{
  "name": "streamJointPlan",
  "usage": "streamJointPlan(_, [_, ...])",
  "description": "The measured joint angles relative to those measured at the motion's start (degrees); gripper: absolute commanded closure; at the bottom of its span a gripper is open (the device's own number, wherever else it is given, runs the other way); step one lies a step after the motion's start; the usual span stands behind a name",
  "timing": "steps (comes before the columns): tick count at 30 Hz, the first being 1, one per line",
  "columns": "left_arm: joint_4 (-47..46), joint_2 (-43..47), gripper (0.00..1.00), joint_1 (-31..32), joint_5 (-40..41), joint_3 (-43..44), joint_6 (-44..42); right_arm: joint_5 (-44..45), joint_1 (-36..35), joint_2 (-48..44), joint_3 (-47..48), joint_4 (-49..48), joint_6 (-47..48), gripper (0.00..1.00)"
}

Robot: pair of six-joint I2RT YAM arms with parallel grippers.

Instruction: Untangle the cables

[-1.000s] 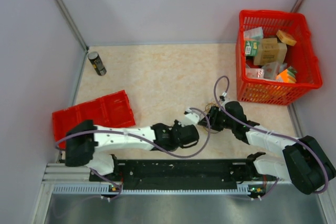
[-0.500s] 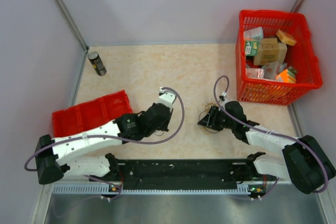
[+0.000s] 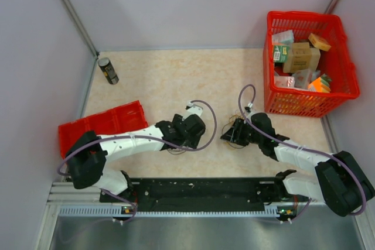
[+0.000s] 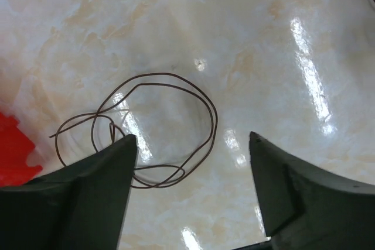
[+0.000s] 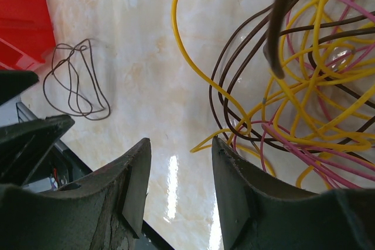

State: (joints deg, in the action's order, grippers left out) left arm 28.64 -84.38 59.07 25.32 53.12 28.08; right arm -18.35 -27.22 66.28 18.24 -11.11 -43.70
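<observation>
Cables: the main tangle [image 5: 328, 127] of yellow, pink and dark brown wires lies right of centre on the table [image 3: 176, 74], toward its near edge, under the right gripper [image 5: 179, 144], whose jaws stand apart over bare table with nothing clamped. A second ago the left gripper [image 4: 192, 139] was closed at that tangle; it has since swung leftward and parted its fingers, leaving one brown wire [image 4: 214, 120] in loose loops beneath it, well apart from the rest, so one strand appears freed and several remain knotted. The red basket [image 3: 304, 14] in the far right corner holds cartons [image 3: 302, 57]; the flat red tray [image 3: 99, 127] at the left edge shows nothing in it.
</observation>
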Motion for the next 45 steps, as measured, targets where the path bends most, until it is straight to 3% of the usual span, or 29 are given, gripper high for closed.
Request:
streamJointPlan(2, [0.44, 1.9, 0.01, 0.0, -0.52, -0.11, 0.92, -0.13, 0.0, 0.0, 0.0, -0.02, 0.0, 0.54])
streamJointPlan(10, [2.89, 5.31, 0.02, -0.02, -1.03, -2.45, 4.98, -1.07, 0.02, 0.74, 0.0, -0.2, 0.02, 0.54])
streamJointPlan(17, [7.91, -2.82, 0.02, -0.44, 0.04, 0.59, 13.44, -1.25, 0.02, 0.76, 0.0, -0.28, 0.02, 0.54])
streamJointPlan(24, [7.13, -10.21, 0.13, -1.11, -0.2, 3.98, 18.32, -1.27, 0.02, 0.74, 0.0, -0.46, 0.02, 0.54])
streamJointPlan(28, [6.14, -14.47, 0.24, -2.29, -0.07, 6.71, 19.78, -1.27, 0.02, 0.74, 0.0, -0.46, 0.02, 0.54])
streamJointPlan(33, [4.68, -16.92, 0.56, -2.82, 2.03, 8.87, 20.31, -1.27, 0.02, 0.74, -0.35, -0.92, 0.02, 0.54])
streamJointPlan(36, [3.91, -17.68, 0.68, -2.93, 2.82, 9.14, 20.28, -1.27, 0.02, 0.72, -0.37, -1.29, 0.02, 0.54])
streamJointPlan(39, [3.19, -17.94, 1.0, -3.04, 3.04, 9.16, 20.04, -1.31, 0.02, 0.74, -0.35, -1.46, 0.02, 0.54])
streamJointPlan(45, [2.45, -17.9, 1.0, -3.13, 3.72, 8.76, 19.45, -1.44, 0.02, 0.74, -0.37, -1.51, 0.02, 0.54])
